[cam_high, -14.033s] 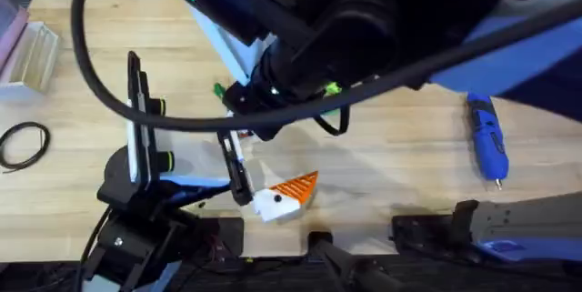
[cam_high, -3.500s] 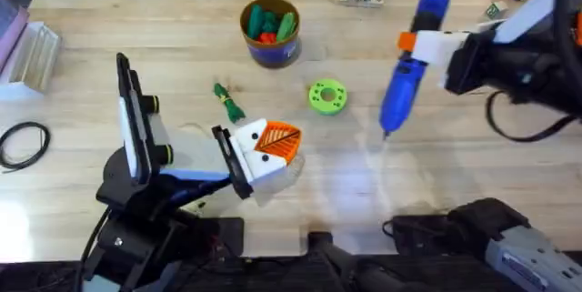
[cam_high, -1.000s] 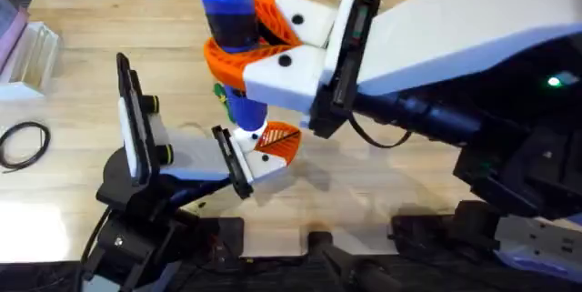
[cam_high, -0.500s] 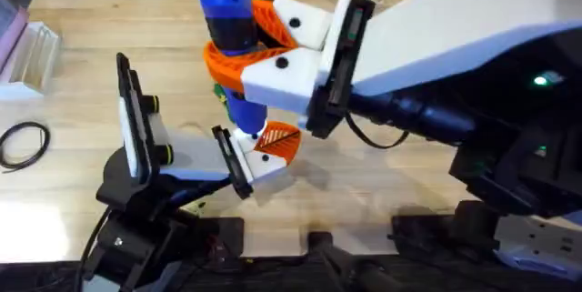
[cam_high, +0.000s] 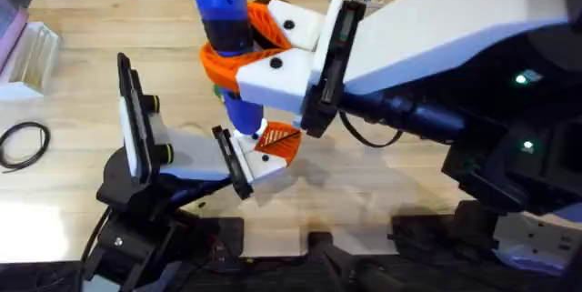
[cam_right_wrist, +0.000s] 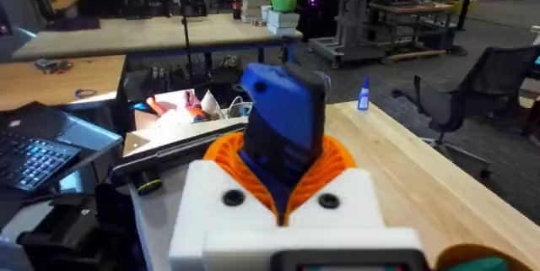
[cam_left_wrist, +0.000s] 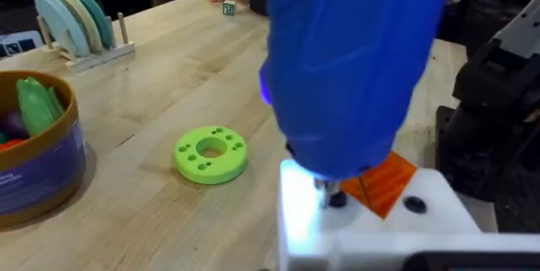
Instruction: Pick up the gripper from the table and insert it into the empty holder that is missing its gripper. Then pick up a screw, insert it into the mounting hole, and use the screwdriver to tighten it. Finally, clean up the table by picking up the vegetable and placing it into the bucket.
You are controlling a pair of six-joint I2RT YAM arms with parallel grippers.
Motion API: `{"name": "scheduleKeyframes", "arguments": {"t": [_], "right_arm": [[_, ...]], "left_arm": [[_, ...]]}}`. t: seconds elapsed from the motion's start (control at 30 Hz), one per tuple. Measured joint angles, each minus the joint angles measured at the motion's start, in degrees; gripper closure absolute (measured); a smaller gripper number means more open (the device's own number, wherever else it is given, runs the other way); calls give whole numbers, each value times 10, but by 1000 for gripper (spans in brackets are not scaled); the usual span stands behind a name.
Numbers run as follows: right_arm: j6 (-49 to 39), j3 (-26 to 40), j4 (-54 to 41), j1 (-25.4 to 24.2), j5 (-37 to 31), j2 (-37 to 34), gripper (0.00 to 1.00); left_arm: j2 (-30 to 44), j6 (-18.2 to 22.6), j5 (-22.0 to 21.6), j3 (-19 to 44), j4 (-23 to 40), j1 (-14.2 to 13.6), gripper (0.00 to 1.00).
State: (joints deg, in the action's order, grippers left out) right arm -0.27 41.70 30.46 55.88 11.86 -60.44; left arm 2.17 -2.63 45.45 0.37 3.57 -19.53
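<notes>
The screwdriver (cam_high: 225,37) is held upright in the upper middle of the overhead frame, pinched between the orange pads of the right pincer (cam_high: 238,55), which is closed round its blue body; the same grip is seen from above in the right wrist view, where the screwdriver (cam_right_wrist: 283,123) rises between the white finger blocks. Its tip is brought down onto the holder (cam_high: 264,166), the white block at the centre of the overhead frame, into which the orange gripper (cam_high: 280,139) is already seated. In the left wrist view the metal tip is seen meeting a small dark screw (cam_left_wrist: 334,197) on the holder (cam_left_wrist: 380,229), just beside the gripper (cam_left_wrist: 384,182), though whether the tip is truly engaged in the screw head cannot be made out. The left pincer is closed. The bucket (cam_left_wrist: 38,165) is seen at the left edge of the left wrist view, already holding toy vegetables, with the green disc (cam_left_wrist: 211,153) lying on the tabletop (cam_left_wrist: 169,77) between it and the holder; the vegetable still to be cleared appears to be hidden behind the screwdriver in the overhead view. The step in hand is judged to be the tightening. If the screwdriver is tilted off the screw's axis, the tip could be cammed out and skate across the white plastic; if too much downward force is applied, the holder could be pushed aside or the screw cross-threaded, and the gripper left loose.
</notes>
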Motion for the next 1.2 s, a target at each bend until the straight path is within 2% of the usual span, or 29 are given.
{"name": "scheduleKeyframes", "arguments": {"t": [0.4, 1.2], "right_arm": [[-13, 0, -5, 0, 0, 23, 977], [3, 0, -9, 0, 0, 22, 977]], "left_arm": [[0, 0, 0, 0, 0, 0, 988], [0, 0, 0, 0, 0, 0, 988]]}}
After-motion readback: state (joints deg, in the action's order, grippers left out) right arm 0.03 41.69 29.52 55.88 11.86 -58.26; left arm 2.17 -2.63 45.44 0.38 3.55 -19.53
